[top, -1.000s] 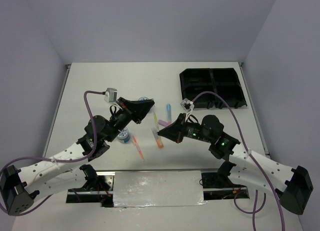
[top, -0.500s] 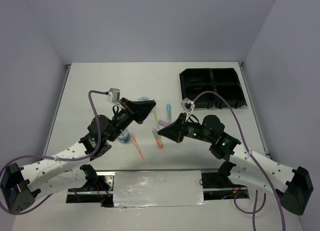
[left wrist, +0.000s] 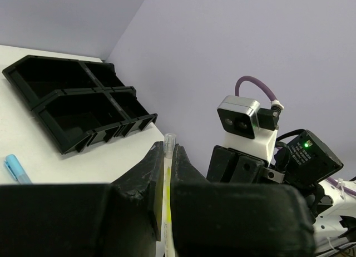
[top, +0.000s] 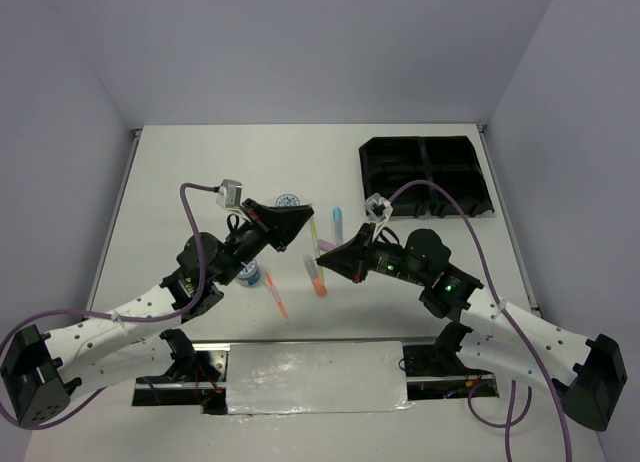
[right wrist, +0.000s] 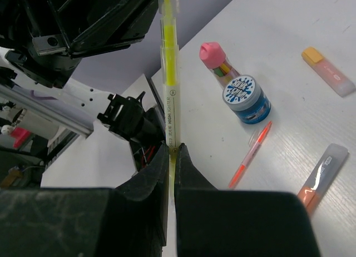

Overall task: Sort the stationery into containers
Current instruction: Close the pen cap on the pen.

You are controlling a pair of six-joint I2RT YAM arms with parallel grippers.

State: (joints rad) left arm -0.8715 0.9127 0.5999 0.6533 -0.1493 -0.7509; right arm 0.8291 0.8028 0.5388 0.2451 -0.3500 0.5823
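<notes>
Checking the overhead view, you find the left gripper (top: 304, 218) and the right gripper (top: 323, 251) meeting over the middle of the table (top: 190, 172). Each is clamped on the yellow pen (top: 313, 232), which is held off the surface between them.

In the right wrist view, that gripper's fingers pinch the lower end of the barrel, and the upper end runs into the left gripper. In the left wrist view, the fingers are closed on the pen, with its clear tip sticking out past them.

Black print runs along the barrel. In the right wrist view it appears to read "HIGHLIGHTER" next to a circled mark; the remaining characters are too small to read.

On the table below:
- The pink-capped bottle (right wrist: 213, 57) lies just beside a blue tub (right wrist: 246, 100). The tub's lid carries a blue-and-white pattern with no legible text.
- A thin orange pen (right wrist: 251, 152) lies near that tub.
- Two orange markers (right wrist: 328, 72) (right wrist: 321, 178) lie apart.
- A light blue pen (top: 338, 220), a purple pen (top: 327, 245) and a second tub (top: 288, 200) lie near the grippers.

The black tray (top: 425, 175) sits at the far right, well apart from the yellow pen.
</notes>
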